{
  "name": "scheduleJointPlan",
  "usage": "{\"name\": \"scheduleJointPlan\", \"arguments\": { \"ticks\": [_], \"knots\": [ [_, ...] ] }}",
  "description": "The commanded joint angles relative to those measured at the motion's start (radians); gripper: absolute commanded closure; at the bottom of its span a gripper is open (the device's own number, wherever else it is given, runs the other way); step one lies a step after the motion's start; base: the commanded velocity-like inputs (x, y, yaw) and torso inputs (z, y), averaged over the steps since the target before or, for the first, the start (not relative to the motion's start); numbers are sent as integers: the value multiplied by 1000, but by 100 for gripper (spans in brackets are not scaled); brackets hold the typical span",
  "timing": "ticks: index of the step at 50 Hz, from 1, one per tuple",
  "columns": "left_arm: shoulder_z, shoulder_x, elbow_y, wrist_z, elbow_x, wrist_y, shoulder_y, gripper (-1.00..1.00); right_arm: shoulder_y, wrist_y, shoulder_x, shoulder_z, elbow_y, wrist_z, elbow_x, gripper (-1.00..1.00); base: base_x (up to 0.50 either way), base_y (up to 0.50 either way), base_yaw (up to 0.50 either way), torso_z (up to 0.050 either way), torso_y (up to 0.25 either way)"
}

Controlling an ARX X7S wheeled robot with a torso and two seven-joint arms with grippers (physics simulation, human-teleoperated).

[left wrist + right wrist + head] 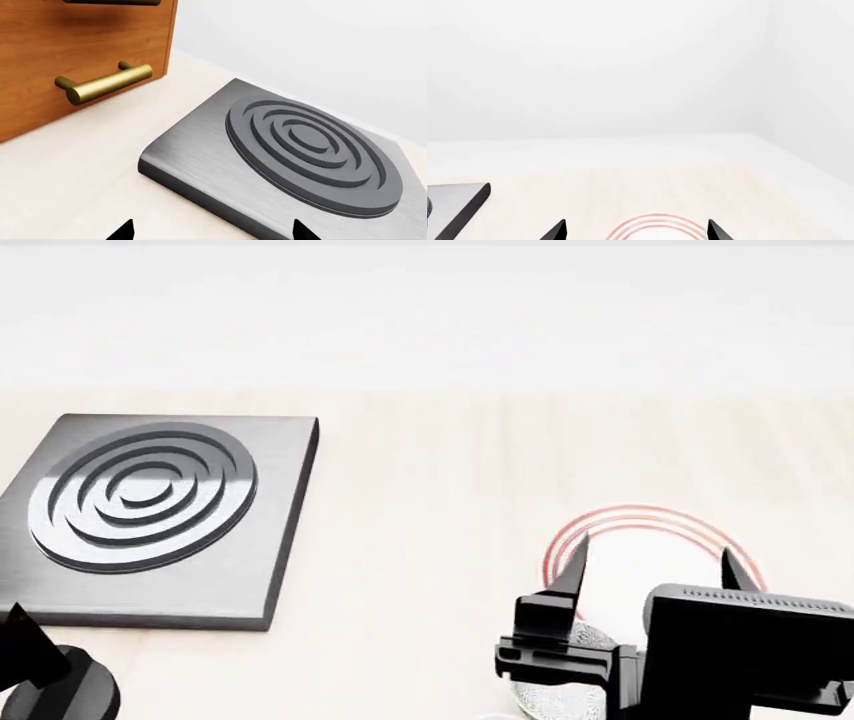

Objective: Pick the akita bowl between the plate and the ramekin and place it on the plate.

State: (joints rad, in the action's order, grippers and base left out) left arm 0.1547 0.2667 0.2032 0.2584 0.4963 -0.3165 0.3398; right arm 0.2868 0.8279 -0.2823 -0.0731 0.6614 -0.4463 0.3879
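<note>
On the pale tabletop in the left wrist view, a grey burner slab with raised concentric rings lies near a wooden cabinet with brass handles; only two dark fingertips of the left hand show, set well apart, so it is spread and empty.

In the head view, the right hand hangs over the near side of the plate, its two fingers spread wide and gripping nothing. Below its black body a speckled grey patch shows, most likely the akita bowl, on the tabletop just beside the plate's near rim; its inside is hidden, and the ramekin's white rim just shows at the bottom edge. The visible part of the plate looks bare.

In the right wrist view, the spread fingertips frame the plate's red-ringed far rim, with nothing between them.

My judgement: the grasp is not yet made. The next move calls for drawing the right hand back and down over the bowl's rim
</note>
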Motion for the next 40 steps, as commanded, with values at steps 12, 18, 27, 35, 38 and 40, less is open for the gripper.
{"name": "scheduleJointPlan", "arguments": {
  "ticks": [12,18,27,35,38,40],
  "knots": [
    [-8,1,14,5,0,7,3,-100,2,112,34,74,-126,1,107,-100,0,0,0,0,0],
    [-9,2,10,7,1,9,1,-100,1,97,40,93,-161,4,115,-100,0,0,0,0,0],
    [-11,4,10,6,2,13,0,-100,34,186,49,129,-192,3,184,-100,0,0,0,0,0],
    [-13,5,7,10,4,12,-1,-100,49,210,39,128,-214,3,195,-100,0,0,0,0,0],
    [-14,5,9,9,3,15,-2,-100,51,199,36,127,-245,13,192,-100,0,0,0,0,0],
    [-15,5,10,9,3,17,-2,-100,56,218,48,147,-246,2,210,-100,0,0,0,0,0]
  ]
}}
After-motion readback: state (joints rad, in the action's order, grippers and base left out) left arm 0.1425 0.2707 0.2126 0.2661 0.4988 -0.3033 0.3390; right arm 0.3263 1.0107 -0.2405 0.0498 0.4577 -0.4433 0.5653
